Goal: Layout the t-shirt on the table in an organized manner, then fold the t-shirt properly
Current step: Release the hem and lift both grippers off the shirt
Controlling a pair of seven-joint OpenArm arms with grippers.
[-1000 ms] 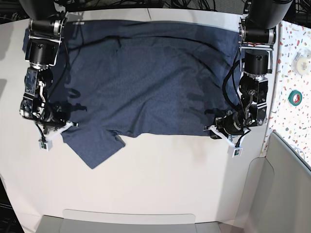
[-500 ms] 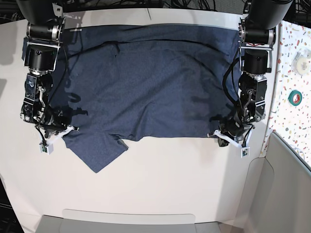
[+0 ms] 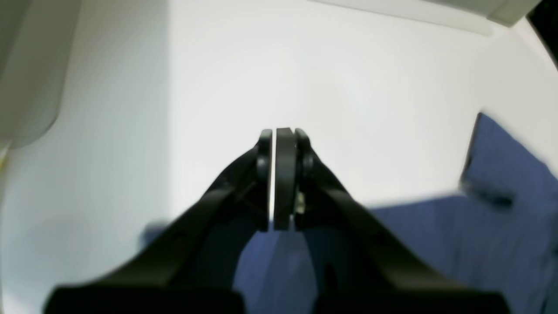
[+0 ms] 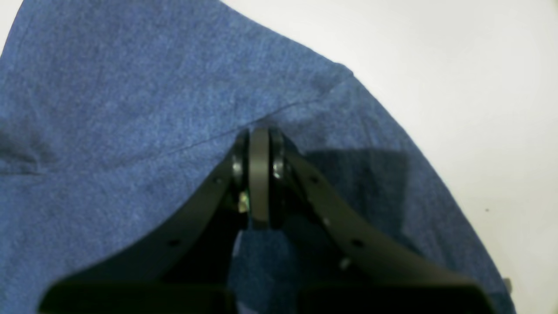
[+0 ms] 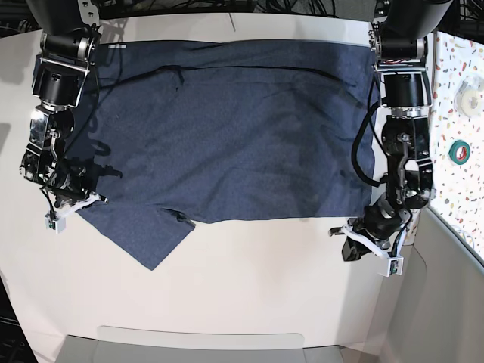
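We see first the large plain white matte table (image 5: 249,287), which fills most of the base view and carries everything else. On it lies the dark heathered navy-blue short-sleeved cotton t-shirt (image 5: 227,128), spread wide and mostly flat over the far half of the table, with its long lower edge running across the middle. One sleeve (image 5: 144,238) points out toward the near side on the base view's left, and some soft wrinkles cross the cloth. We see no lettering on the face that is turned up.

Along the base view's right edge there is a colourful speckled terrazzo-patterned strip (image 5: 457,113), and on it a small green roll of tape (image 5: 459,152).

Our right gripper (image 5: 72,203), at the base view's left, is low at the shirt's edge near the sleeve. In the right wrist view its jaws are pressed together with blue cloth all around and under them, close to a seam. We cannot tell if cloth is really pinched between them or if they only rest on it.

Our left gripper (image 5: 370,240), at the base view's right, is over the bare table, just beside the shirt's near corner. In the left wrist view its jaws are together and nothing is between them; the shirt lies behind them.
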